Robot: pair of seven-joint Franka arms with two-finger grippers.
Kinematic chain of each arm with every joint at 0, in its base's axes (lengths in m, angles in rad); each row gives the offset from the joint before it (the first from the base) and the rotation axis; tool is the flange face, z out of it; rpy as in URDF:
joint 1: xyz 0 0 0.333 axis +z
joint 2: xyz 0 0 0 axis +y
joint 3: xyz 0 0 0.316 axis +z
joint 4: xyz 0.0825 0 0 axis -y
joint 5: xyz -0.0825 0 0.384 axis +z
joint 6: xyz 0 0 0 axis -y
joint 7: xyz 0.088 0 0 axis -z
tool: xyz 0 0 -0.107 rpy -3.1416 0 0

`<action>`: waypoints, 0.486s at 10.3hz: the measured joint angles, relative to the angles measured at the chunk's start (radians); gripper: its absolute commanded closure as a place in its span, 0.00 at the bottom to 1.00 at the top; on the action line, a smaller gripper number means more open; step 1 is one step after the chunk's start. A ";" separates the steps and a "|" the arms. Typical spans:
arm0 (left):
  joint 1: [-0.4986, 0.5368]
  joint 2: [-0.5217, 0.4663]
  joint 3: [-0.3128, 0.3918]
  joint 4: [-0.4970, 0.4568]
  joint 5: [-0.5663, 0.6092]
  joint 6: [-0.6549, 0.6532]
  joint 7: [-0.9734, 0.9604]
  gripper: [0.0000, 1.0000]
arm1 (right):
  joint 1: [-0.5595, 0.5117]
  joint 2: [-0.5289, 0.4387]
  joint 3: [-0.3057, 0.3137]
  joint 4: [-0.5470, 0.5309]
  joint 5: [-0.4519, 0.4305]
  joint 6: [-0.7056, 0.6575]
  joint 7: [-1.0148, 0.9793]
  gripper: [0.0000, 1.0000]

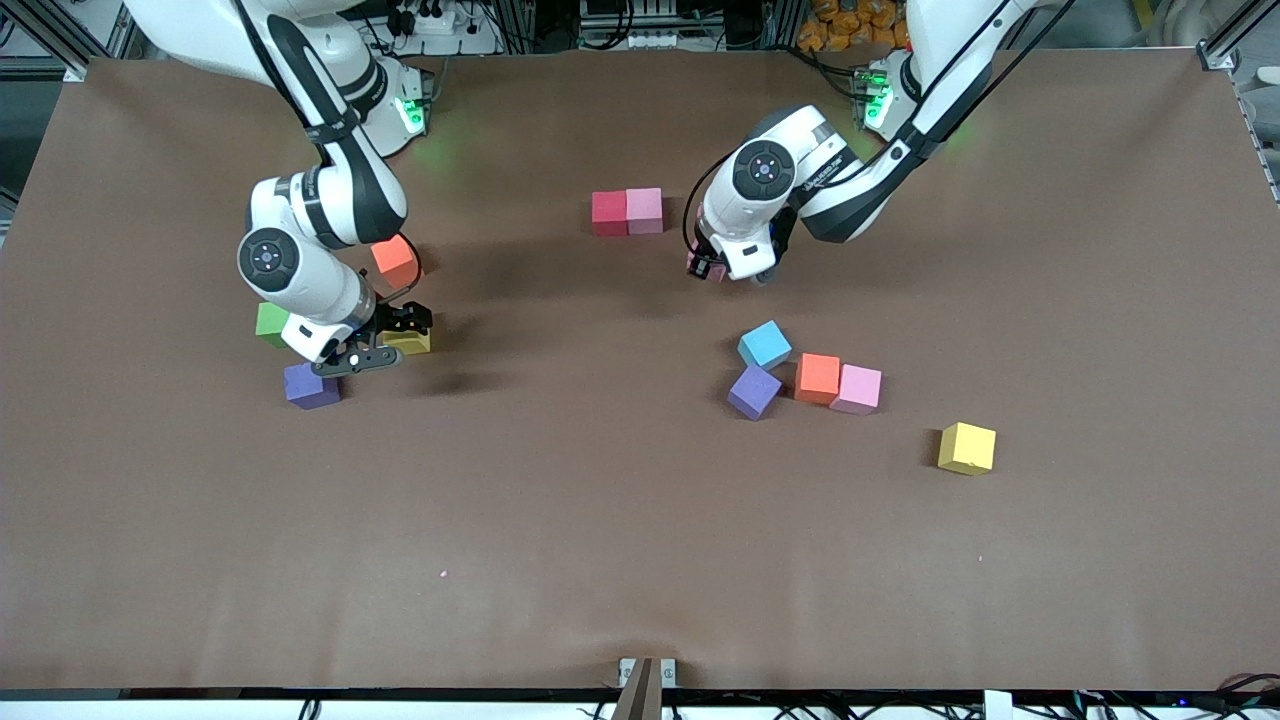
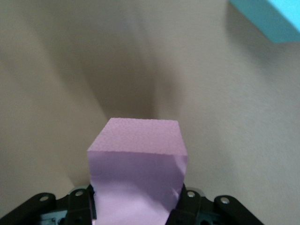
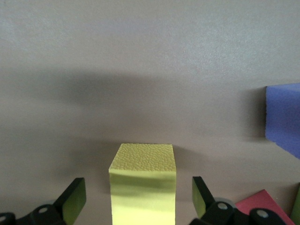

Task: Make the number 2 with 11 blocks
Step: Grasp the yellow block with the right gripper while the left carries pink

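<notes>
My left gripper (image 1: 708,266) is shut on a pink block (image 2: 137,173) and holds it well above the table, beside a red block (image 1: 608,212) and a pink block (image 1: 645,210) that touch in a row. My right gripper (image 1: 395,338) is open and well above the table, its fingers (image 3: 75,194) still above a yellow block (image 3: 143,183) without touching it; the arm partly hides that block (image 1: 412,343) in the front view. Around it lie a green block (image 1: 271,323), a purple block (image 1: 311,386) and an orange block (image 1: 395,260).
Toward the left arm's end, nearer the front camera, lie a light blue block (image 1: 765,344), a purple block (image 1: 754,391), an orange block (image 1: 818,378) touching a pink block (image 1: 857,389), and a second yellow block (image 1: 967,447) apart from them. The brown table (image 1: 560,520) is bare in front.
</notes>
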 measured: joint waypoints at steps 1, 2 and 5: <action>-0.006 0.001 0.000 -0.017 0.000 0.025 -0.079 0.70 | 0.000 0.006 0.000 -0.015 0.000 0.031 0.000 0.00; -0.018 0.003 0.000 -0.035 0.000 0.054 -0.155 0.64 | 0.000 0.016 0.000 -0.024 0.000 0.056 0.000 0.00; -0.081 0.008 -0.001 -0.075 0.000 0.123 -0.355 0.66 | 0.000 0.052 0.000 -0.028 0.001 0.088 0.000 0.00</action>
